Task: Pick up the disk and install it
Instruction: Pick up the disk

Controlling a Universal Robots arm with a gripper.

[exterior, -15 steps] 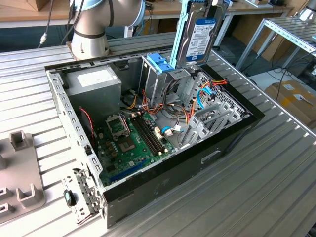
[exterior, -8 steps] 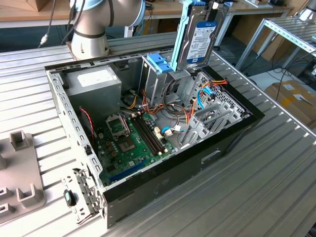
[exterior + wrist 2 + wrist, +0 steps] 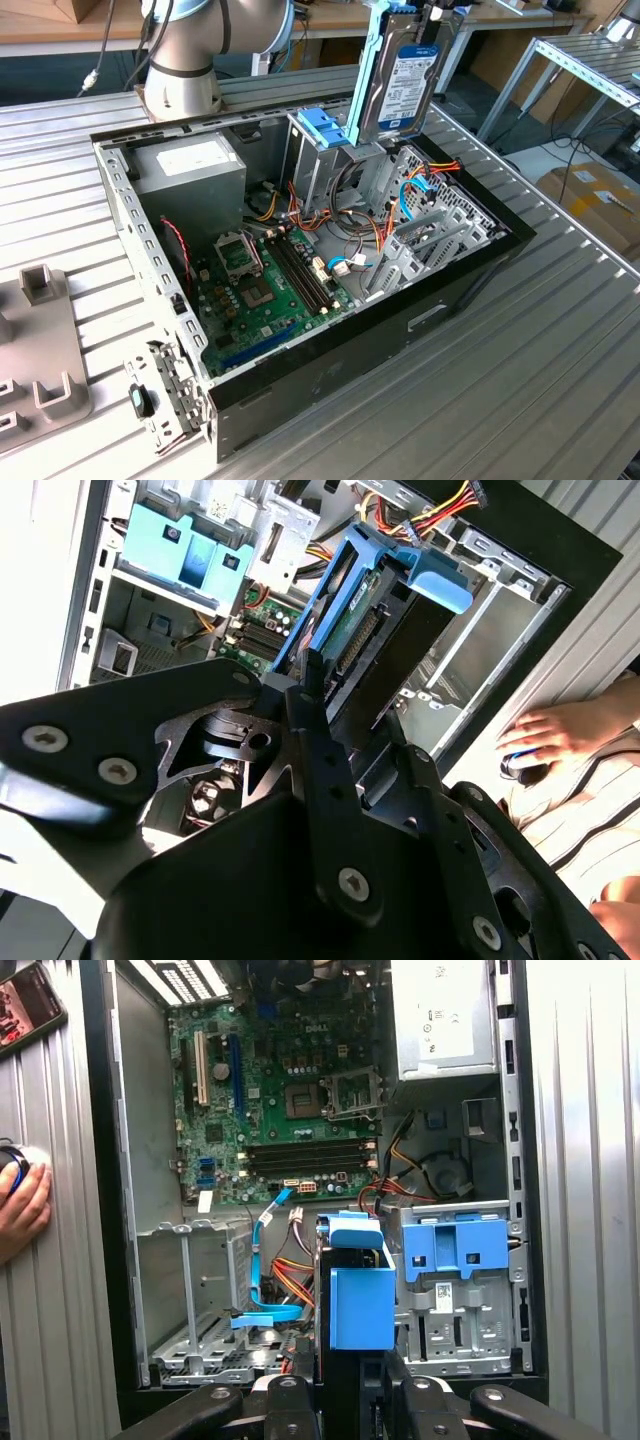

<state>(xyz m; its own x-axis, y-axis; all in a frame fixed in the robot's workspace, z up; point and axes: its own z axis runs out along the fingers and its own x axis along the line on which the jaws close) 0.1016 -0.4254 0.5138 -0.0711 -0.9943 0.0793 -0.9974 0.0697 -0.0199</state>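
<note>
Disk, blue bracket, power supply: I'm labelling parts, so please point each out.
disk (image 3: 408, 88), exterior view, on its label.
blue bracket (image 3: 322, 128), exterior view, on its top face.
power supply (image 3: 190, 162), exterior view, on its top panel.

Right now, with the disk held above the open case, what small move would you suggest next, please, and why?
Probably a short, slow descent: the pincer holds the disk upright above the case, beside the drive cage, and loose cables lie below, so easing down lets you watch for snags.

The disk (image 3: 405, 75) hangs upright over the case (image 3: 350, 360) — beside the bracket (image 3: 322, 128) on the drive cage (image 3: 306, 172).
</note>
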